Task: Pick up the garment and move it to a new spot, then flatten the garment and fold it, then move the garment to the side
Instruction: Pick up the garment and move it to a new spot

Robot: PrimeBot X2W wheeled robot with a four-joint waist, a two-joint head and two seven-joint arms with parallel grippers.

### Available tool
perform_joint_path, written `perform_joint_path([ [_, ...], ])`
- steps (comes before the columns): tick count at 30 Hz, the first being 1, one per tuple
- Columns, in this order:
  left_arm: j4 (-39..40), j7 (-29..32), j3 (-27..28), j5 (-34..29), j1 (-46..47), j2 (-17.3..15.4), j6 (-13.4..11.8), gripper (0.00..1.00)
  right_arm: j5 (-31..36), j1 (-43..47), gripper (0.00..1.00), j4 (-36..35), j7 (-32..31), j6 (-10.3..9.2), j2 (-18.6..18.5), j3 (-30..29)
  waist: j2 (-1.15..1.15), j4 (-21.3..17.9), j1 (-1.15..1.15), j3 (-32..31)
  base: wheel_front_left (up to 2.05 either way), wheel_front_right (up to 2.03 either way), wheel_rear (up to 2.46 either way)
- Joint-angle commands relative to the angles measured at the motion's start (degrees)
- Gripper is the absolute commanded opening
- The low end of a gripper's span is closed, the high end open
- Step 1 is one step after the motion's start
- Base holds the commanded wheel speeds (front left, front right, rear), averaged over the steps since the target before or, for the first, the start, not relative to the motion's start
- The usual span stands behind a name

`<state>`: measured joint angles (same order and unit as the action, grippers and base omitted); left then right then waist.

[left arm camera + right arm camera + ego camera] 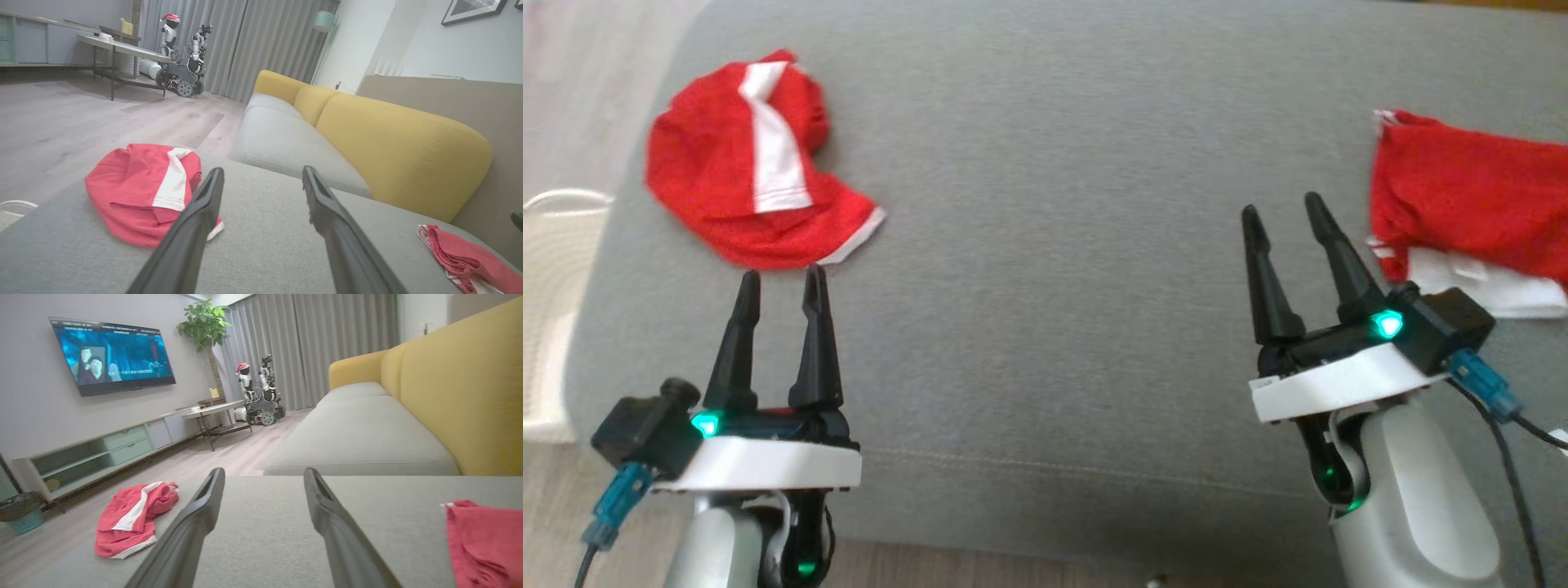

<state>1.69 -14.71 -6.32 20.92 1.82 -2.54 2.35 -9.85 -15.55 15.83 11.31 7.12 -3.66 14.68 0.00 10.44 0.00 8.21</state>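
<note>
Head view is taken up mostly by a broad grey seat cushion [1045, 245] of woven, slightly napped fabric, flat, with one stitched seam near its front edge. Behind it, in the left wrist view, a rounded yellow backrest [400, 143] is seen.

Two red garments are laid on the cushion. A crumpled red garment [743, 163], thin and soft-looking with a white stripe and a white hem, is bunched at 10 o'clock in the head view. It is judged to be the piece to be picked up. A second red garment [1462, 204] lies at 3 o'clock, flatter, with its white edge toward the robot.

The left gripper [780, 278] is held with its fingers spread and nothing between them, and the right gripper [1282, 204] likewise. The crumpled garment lies at 12 o'clock from the left gripper, its near hem just beyond the fingertips. Whether it is touched cannot be told. Its long axis runs from about 10 o'clock to 4 o'clock, with the stripe nearly 12 to 6. The left arm is far nearer. The right gripper is well apart from it and close beside the second garment.
</note>
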Motion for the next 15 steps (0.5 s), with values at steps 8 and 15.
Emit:
perform_joint_path([
  [8,2.76,-0.29,3.04,1.07,0.20,-0.33,-0.88,1.00,0.38,0.13,1.00,-2.52,-0.82,0.36,0.76,2.21,0.00,7.86,0.00,-0.94,0.00,0.00,0.00],
  [15,3.07,-0.29,3.17,1.35,-0.53,-0.33,-1.17,1.00,0.07,0.67,1.00,-2.79,-0.92,0.36,0.76,2.56,0.00,10.99,0.00,-1.19,0.00,0.00,0.00],
])
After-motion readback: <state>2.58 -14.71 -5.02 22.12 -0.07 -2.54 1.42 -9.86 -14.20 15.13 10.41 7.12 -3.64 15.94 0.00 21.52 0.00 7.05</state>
